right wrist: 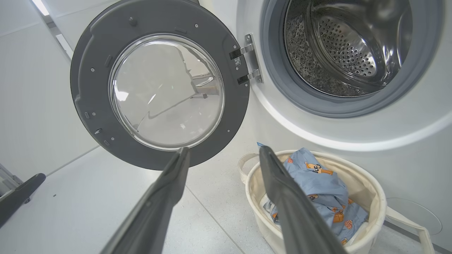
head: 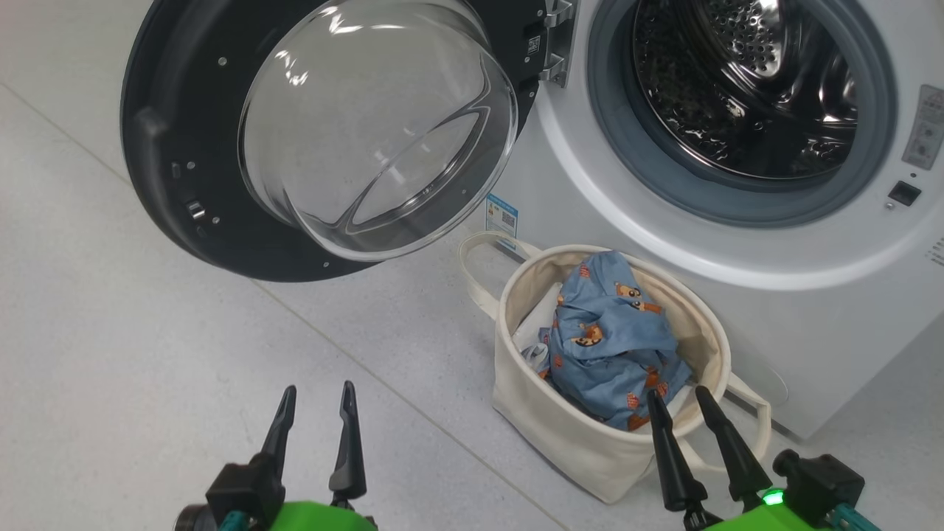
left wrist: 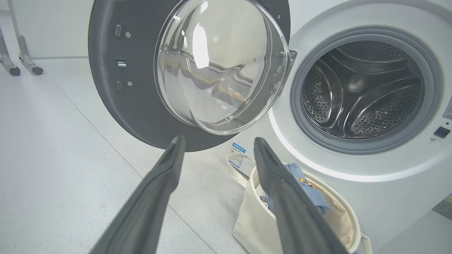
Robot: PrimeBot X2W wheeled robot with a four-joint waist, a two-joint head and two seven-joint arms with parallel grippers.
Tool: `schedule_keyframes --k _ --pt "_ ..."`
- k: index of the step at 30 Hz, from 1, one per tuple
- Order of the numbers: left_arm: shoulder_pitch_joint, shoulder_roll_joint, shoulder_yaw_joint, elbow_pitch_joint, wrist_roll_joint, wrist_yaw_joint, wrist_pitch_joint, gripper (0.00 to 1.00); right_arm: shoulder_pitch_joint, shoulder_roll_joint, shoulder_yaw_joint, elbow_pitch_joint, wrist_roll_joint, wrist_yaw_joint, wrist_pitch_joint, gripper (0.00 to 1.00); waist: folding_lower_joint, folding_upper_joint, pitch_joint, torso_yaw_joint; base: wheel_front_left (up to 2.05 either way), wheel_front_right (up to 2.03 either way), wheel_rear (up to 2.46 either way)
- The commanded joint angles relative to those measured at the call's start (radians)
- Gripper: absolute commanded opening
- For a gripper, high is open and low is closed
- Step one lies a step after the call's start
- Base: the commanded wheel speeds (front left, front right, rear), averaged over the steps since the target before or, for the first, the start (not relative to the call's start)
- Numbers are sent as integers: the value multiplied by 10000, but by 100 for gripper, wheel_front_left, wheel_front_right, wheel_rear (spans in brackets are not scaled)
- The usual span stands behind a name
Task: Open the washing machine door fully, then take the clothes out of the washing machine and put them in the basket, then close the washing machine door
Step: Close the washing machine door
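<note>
Now the clothes (head: 612,339) lie bunched in the basket (head: 560,435), which stands at the lower centre-right of the head view, just in front of the washing machine (head: 590,184). Its drum (head: 745,81), at upper right, looks empty as far as we can see into it. What is left, we judge, is the door (head: 369,125), which hangs wide open at upper left from its hinge (head: 557,44) at top centre. Our left gripper (head: 318,386) at lower left and our right gripper (head: 677,391) at lower right both have their fingers spread and hold nothing. We expect the door to be stiff and fairly weighty, turning only about the hinge, so it calls for a push rather than a pinch. The bulging glass (head: 398,177) is smooth and probably slippery, and we would keep off it. The broad dark rim (head: 151,147) at the far left, farthest from the hinge, looks the best place to press, since it gives the most leverage.
</note>
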Motion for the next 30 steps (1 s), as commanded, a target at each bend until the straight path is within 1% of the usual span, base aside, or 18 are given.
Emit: schedule_keyframes --k 1,9,13,17,20,21,22,23,24,26,27,30 --pt "-449 39 266 -417 -76 51 -47 100 -260 -66 189 -344 -90 75 -122 100 0 0 20 17 0 0 0" --pt "-458 39 389 -480 -98 105 -47 100 -294 -66 197 -329 -156 75 -122 100 0 0 92 29 0 0 0" --pt "-505 39 634 -583 -172 63 -47 100 -336 -66 202 -333 -194 75 -122 100 0 0 171 -19 0 0 0" --pt "-676 39 1292 -843 -526 -196 -47 100 -363 -66 151 -346 -250 75 -122 100 0 0 305 -47 0 0 0" --pt "-914 40 2116 -1048 -824 -617 -47 100 -395 -66 132 -344 -329 75 -122 100 0 0 442 -80 0 0 0" --pt "-1033 81 2434 -1083 -932 -801 -47 96 -411 -66 123 -343 -362 75 -122 100 0 0 487 -90 0 0 0" --pt "-1137 100 2760 -1076 -1212 -1023 -47 0 -421 -66 130 -341 -391 75 -122 100 0 0 534 -113 0 0 0" --pt "-1251 127 3066 -1006 -1691 -1298 -47 0 -430 -66 145 -333 -430 75 -122 100 0 0 594 -144 0 0 0" --pt "-1412 297 3330 -982 -2056 -1540 -20 0 -444 -66 156 -321 -473 75 -122 100 0 0 667 -173 0 0 0" --pt "-1820 780 3820 -1077 -2646 -1899 263 0 -476 -66 133 -297 -571 75 -122 100 0 0 837 -215 0 0 0" --pt "-2066 975 4109 -1173 -3116 -2075 532 0 -501 -66 112 -291 -643 75 -122 100 0 0 955 -239 0 0 0" --pt "-2853 1844 4915 -1485 -4221 -2388 1362 0 -618 -66 83 -323 -914 75 -122 100 0 0 1411 -337 0 0 0"
